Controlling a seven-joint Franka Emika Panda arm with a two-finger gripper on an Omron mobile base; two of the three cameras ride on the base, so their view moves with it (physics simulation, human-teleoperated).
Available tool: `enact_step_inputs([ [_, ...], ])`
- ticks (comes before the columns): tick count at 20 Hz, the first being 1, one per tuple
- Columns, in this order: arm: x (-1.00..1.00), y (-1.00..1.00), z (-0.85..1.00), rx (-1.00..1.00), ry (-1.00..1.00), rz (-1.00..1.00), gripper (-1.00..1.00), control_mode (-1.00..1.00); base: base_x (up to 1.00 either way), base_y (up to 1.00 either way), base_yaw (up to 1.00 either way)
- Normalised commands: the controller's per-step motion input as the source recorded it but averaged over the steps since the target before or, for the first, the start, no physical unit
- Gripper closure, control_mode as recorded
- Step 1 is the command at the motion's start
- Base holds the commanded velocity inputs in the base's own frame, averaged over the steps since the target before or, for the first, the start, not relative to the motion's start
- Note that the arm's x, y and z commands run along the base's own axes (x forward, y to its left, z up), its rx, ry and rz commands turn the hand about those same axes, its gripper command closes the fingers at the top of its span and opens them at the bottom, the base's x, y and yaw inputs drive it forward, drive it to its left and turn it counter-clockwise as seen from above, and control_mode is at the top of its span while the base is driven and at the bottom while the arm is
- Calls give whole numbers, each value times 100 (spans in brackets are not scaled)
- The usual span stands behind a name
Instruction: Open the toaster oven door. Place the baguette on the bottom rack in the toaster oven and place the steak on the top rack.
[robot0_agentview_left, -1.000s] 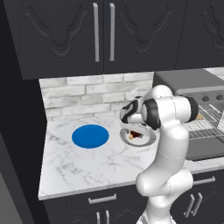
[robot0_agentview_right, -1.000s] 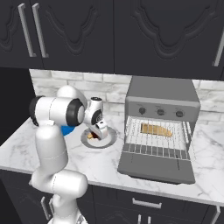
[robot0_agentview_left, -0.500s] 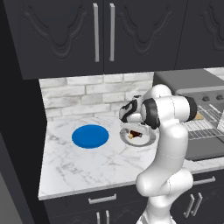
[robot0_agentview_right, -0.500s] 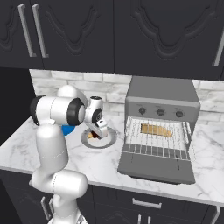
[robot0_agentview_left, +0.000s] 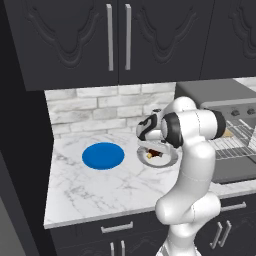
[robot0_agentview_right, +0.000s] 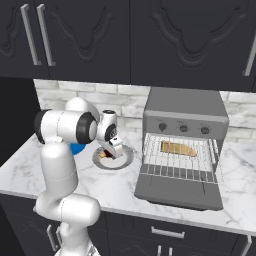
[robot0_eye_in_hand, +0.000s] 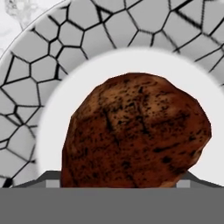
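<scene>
Hovering my pincer (robot0_agentview_right: 116, 151) right over the steak (robot0_eye_in_hand: 133, 133) on the grey plate (robot0_agentview_left: 169, 159); I'm not seeing whether it's open or gripping.

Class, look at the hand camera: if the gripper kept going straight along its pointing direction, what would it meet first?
Most likely the steak, lying right ahead on the grey patterned plate; how close it already is can't be judged.

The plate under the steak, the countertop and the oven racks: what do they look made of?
The plate looks like glazed ceramic: a smooth white centre and a grey rim with a dark crackle pattern. The countertop looks like polished marble or an imitation, white with grey veining. The racks look like bare metal wire, thin pale parallel bars. All is rendered, so these are looks only.
</scene>
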Motion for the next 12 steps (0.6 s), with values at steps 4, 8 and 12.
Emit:
enact_step_inputs([
  [4, -35, -10, -1, 0, 0, 0, 100, -100, 0, 0, 0],
  [8, -47, -14, 22, 0, 0, 0, 100, -100, 0, 0, 0],
  [12, -44, -15, 31, 0, 0, 0, 100, -100, 0, 0, 0],
])
